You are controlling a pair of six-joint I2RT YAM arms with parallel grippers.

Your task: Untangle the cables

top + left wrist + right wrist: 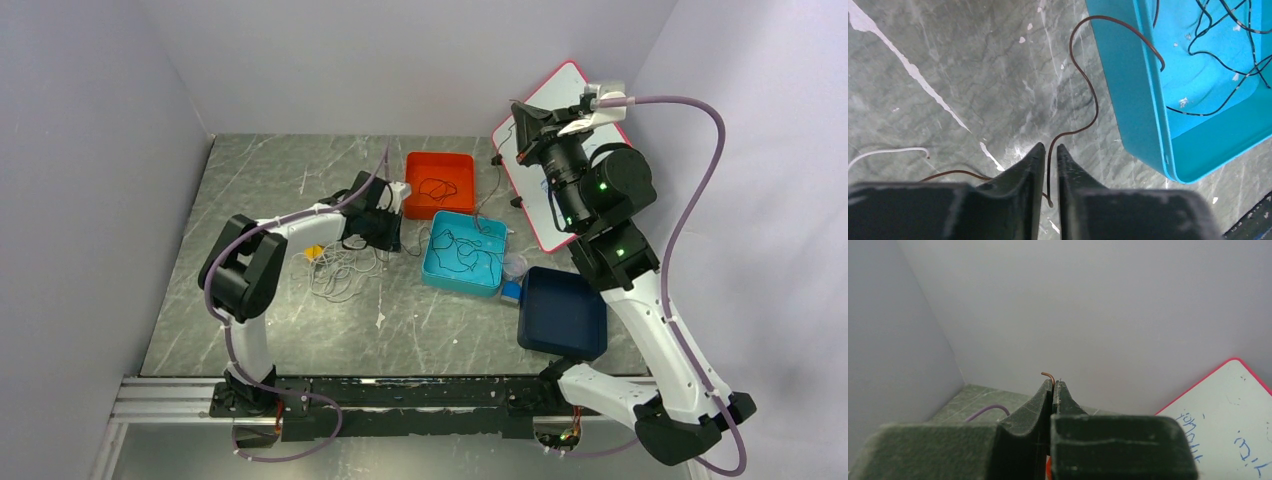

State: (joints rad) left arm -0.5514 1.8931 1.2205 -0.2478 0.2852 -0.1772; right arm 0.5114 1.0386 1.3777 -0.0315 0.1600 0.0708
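Thin wiry cables (345,272): pale loose loops, black tangles, one brown strand (1095,105)

The left arm (290,225) and right arm (650,330) had white shells joined by black, rounded housings. A thick purple hose (665,98) ran along each. Small green lights (603,185) glowed on the right arm. The jaws were dark, matte wedges.

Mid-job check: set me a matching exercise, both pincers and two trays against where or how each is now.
1 left pincer
2 right pincer
3 teal tray
4 dark blue tray

A brown cable draped over its rim
B raised, shut on a brown wire tip
C beside the right arm
D low, jaws astride the brown cable

Pairs: 1-D, 2-B, 3-A, 4-C
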